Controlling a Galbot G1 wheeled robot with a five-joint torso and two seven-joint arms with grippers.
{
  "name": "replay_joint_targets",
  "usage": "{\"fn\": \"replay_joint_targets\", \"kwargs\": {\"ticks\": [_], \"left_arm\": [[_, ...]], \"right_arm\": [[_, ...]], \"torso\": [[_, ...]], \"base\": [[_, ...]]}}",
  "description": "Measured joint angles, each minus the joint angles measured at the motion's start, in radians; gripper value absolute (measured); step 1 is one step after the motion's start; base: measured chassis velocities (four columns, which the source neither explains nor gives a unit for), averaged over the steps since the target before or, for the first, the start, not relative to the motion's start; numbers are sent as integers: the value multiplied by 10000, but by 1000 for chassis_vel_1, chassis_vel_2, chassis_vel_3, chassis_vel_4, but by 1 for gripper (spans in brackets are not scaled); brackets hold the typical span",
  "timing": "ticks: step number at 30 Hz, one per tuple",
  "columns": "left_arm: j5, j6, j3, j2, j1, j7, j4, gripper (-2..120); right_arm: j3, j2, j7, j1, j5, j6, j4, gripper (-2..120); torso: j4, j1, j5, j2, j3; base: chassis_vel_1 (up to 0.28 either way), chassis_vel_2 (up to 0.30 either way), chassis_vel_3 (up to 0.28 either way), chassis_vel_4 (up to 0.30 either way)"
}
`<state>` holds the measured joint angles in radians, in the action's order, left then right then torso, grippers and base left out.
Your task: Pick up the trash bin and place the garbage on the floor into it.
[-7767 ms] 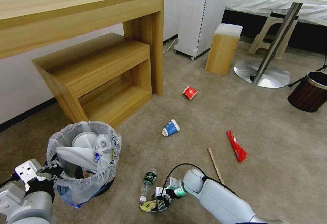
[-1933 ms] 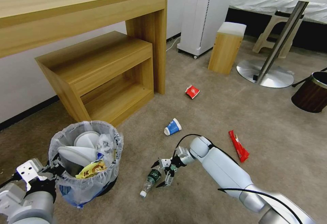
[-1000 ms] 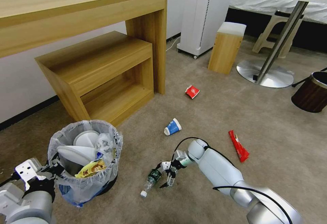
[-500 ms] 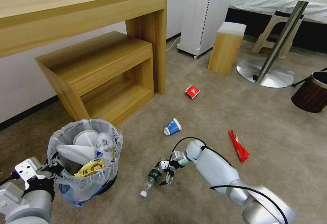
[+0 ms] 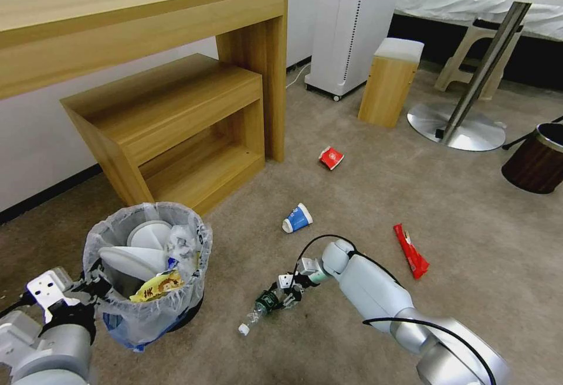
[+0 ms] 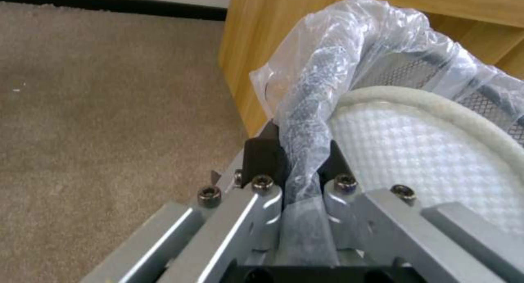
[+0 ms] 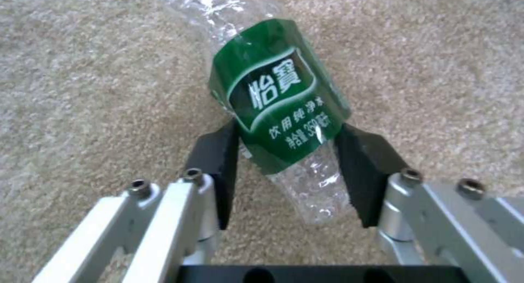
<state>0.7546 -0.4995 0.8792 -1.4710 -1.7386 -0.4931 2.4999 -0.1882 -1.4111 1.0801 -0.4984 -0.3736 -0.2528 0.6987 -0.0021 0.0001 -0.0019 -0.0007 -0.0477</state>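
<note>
— Two tools are working. Where do you see them?

— Your left tool [image 6: 301,168], at the lower left of the head frame, is clamped on the bag-wrapped rim of the small round black trash bin [image 5: 146,273] lined with crinkly translucent plastic. Inside it you can see white slippers [image 5: 132,259] and a yellow wrapper [image 5: 157,287].

— And the right one?

— Your right tool [image 7: 292,170] is low over the beige short-pile carpet floor [image 5: 352,197], at the lower middle of the head frame. Its black pads sit either side of the clear plastic bottle with the green label [image 7: 278,111], close against it; whether they already squeeze it you cannot tell. The bottle lies on the carpet, white cap toward the lower left.

— What else lies around?

— Higher in the frame you have a blue paper cup [image 5: 297,218] on its side, above that a red paper cup [image 5: 331,157], and to the right a red wrapper [image 5: 410,250].
</note>
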Motion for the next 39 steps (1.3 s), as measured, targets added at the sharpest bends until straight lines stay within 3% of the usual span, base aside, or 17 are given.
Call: {"fn": "replay_joint_targets", "kwargs": {"ticks": [9,11,12,13,16,17,19,23,25,27,31,39], "left_arm": [[7,8,11,28,-2,7,0,3],[28,8,19,45,-2,10,0,3],[51,9,32,67,7,13,0,3],[51,9,32,67,7,13,0,3],[60,9,19,80,46,12,0,3],[60,9,19,80,46,12,0,3],[52,10,-40,74,68,14,0,3],[45,7,-45,107,96,14,0,3],[46,2,-45,115,97,15,0,3],[33,3,-14,131,98,5,0,3],[23,57,35,156,90,-11,0,3],[147,68,130,222,81,-16,3,3]], "right_arm": [[-3,390,114,-120,414,6,787,19],[-48,607,271,-215,759,6,1428,16],[-136,960,462,-345,1456,59,2382,12],[-136,960,462,-345,1456,59,2382,12],[-198,1595,968,-579,3166,337,4320,3],[-198,1595,968,-579,3166,337,4320,3],[-66,1915,1503,-684,4370,754,5757,2],[2,2087,1915,-660,5681,1158,6791,2],[3,2081,1967,-633,5999,1233,6914,2],[-36,1941,2139,-513,7554,1640,7240,0],[-231,1649,2094,-308,9184,2219,7425,0],[-488,1303,2050,52,10271,2732,7463,0]], "torso": [[-1,0,-2,0,-1],[-1,0,0,0,-1],[0,0,0,0,0],[0,0,0,0,0],[-3,1,0,-1,0],[-3,1,0,-1,0],[-1,1,-1,-1,-1],[-2,0,-1,0,0],[-1,0,1,0,0],[-1,0,0,-1,0],[2,0,-2,-1,0],[0,1,-2,0,0]], "base": [[0,0,0,0],[0,0,0,0],[0,0,0,0],[0,0,0,0],[0,0,0,0],[0,0,0,0],[0,0,0,0],[0,0,0,0],[0,0,0,0],[0,0,0,0],[0,0,0,0],[0,0,0,0]]}}
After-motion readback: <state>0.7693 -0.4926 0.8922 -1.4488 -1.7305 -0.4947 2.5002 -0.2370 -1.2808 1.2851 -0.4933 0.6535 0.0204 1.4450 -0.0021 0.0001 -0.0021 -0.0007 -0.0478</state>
